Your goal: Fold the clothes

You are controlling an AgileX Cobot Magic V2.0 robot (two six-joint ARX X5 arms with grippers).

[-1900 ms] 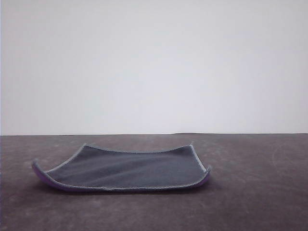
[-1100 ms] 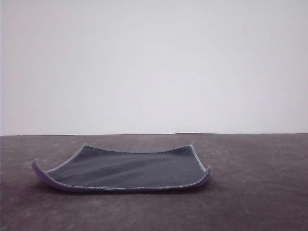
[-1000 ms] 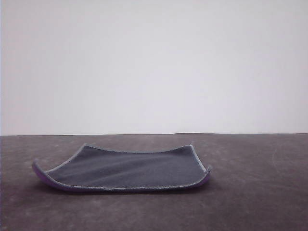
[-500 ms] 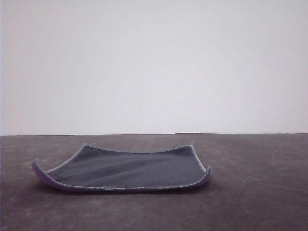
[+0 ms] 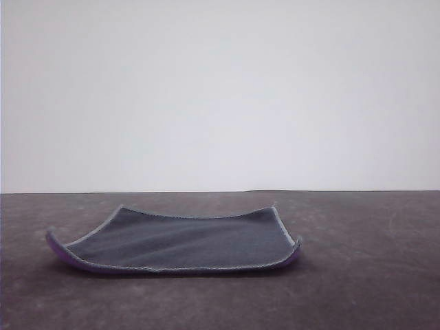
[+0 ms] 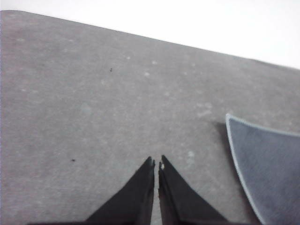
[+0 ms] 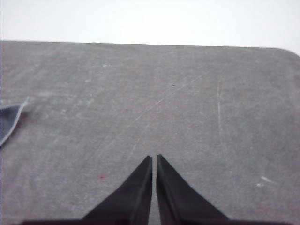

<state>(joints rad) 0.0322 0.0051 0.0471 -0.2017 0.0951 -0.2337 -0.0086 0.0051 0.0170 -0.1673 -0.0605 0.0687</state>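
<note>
Both the left gripper (image 6: 156, 163) and the right gripper (image 7: 154, 158) have their jaws pressed together, empty, above bare grey table (image 5: 371, 275). The cloth (image 5: 180, 240) lies unfolded between them, dark face up, purple showing under its curled near edge. Folding looks not yet begun; a gripper would need to spread its jaws and reach a corner, and no writing is readable

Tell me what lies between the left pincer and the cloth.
Nothing: in the left wrist view, only bare grey table separates the shut left pincer from the cloth.
</note>
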